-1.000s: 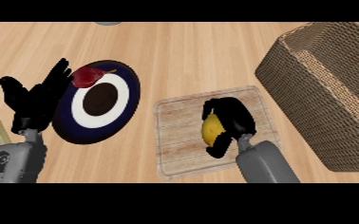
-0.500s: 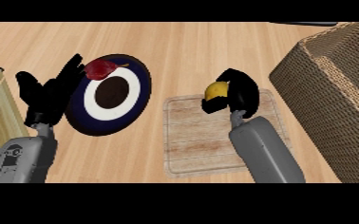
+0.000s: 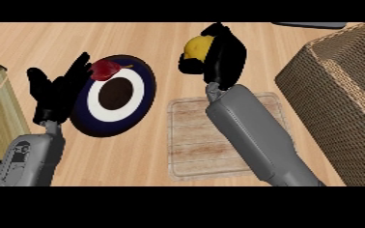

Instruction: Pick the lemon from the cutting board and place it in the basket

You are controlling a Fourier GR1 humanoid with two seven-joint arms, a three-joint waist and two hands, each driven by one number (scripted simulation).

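Observation:
My right hand (image 3: 224, 58) is curled round a yellow lemon (image 3: 197, 47) and holds it up above the counter, beyond the far edge of the pale wooden cutting board (image 3: 196, 140). Part of the lemon is hidden by the fingers. The woven basket (image 3: 331, 94) stands at the right, its rim level with the raised hand and to the right of it. My right forearm lies across the board. My left hand (image 3: 55, 91) rests open at the left, fingers up, beside the plate.
A dark blue plate (image 3: 139, 99) with a white ring and brown centre lies left of the board, with a red fruit (image 3: 105, 69) on its far rim. A pale object shows at the left edge (image 3: 7, 106). A dark item sits at the top right (image 3: 310, 24).
My right hand has lifted the lemon off the cutting board and carried it up and away from me. The view has hardly shifted, so the board and plate lie about where they did.

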